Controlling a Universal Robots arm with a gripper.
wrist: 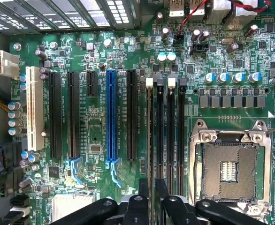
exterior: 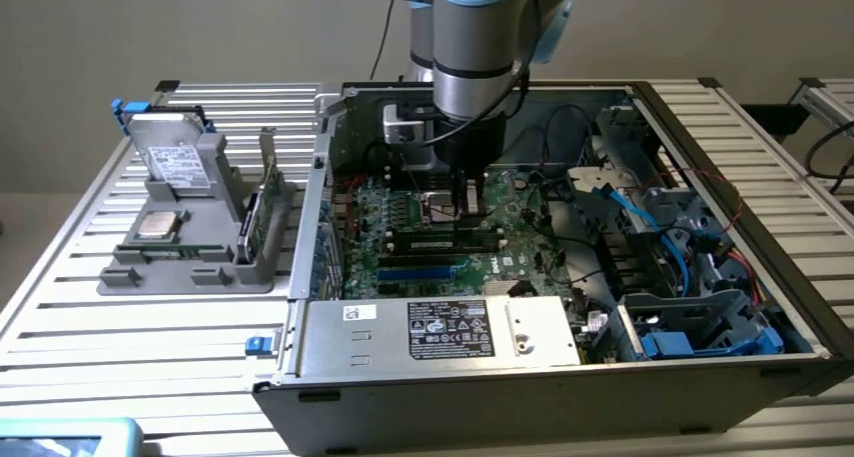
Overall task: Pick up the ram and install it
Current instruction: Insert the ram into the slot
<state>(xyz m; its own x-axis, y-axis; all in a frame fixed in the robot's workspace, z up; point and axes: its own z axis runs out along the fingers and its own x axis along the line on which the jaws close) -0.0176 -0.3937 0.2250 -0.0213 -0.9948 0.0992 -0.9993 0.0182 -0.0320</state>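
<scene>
My arm (exterior: 470, 27) stands steep overhead, wrist (exterior: 461, 97) vertical — my gripper (exterior: 467, 212) hangs straight beneath it, pointed squarely downward, set low.

The gripper (wrist: 150, 190) is finished in matt black with a slight sheen along its smooth edges. The ram (wrist: 150, 140), directly at the gripper, shows a thin matt green board edge. The motherboard (wrist: 100, 136) beneath the gripper is green lacquered board with a soft gloss. It carries smooth black plastic slots, one blue slot (wrist: 110, 117) and, farthest off, one white slot (wrist: 34, 112). The processor socket (wrist: 229, 140) just beside the gripper has a bright bare-metal frame. The computer case (exterior: 534, 407) is dull grey sheet metal. The table (exterior: 147, 347) is ribbed satin aluminium.
</scene>
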